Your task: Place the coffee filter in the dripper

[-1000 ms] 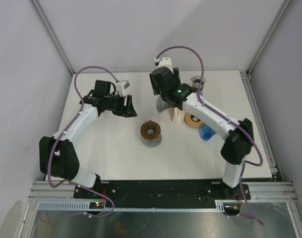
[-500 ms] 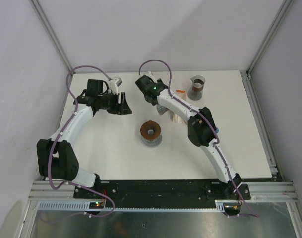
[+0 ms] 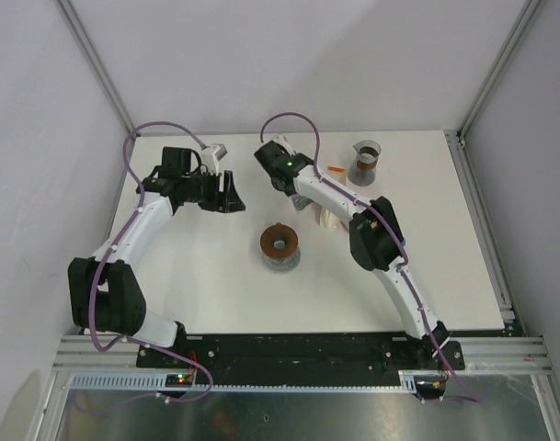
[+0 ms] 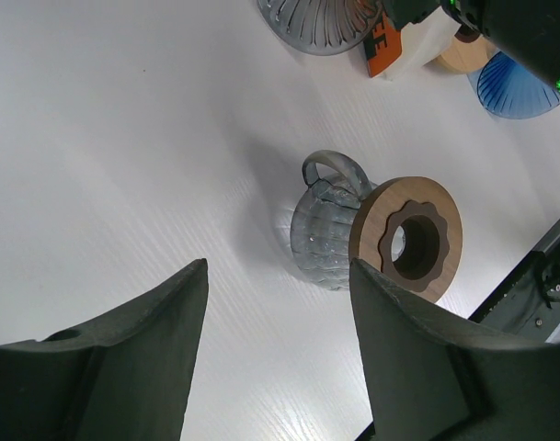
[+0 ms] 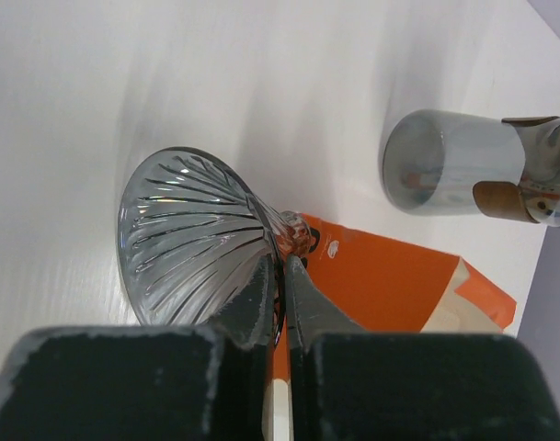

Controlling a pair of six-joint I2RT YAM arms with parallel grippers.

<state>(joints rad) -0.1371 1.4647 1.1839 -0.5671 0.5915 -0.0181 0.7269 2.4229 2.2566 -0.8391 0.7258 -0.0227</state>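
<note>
Right gripper [image 5: 281, 271] is pinched nearly together right at the rim of a clear ribbed cone [image 5: 192, 239] lying on its side, can't tell if anything's caught. The orange-and-cream filter packet [image 5: 381, 280] lies just behind it, partly hidden. Left gripper [image 4: 278, 266] gapes wide in the air to the left of the wood-collared glass dripper [image 4: 371, 239].
</note>
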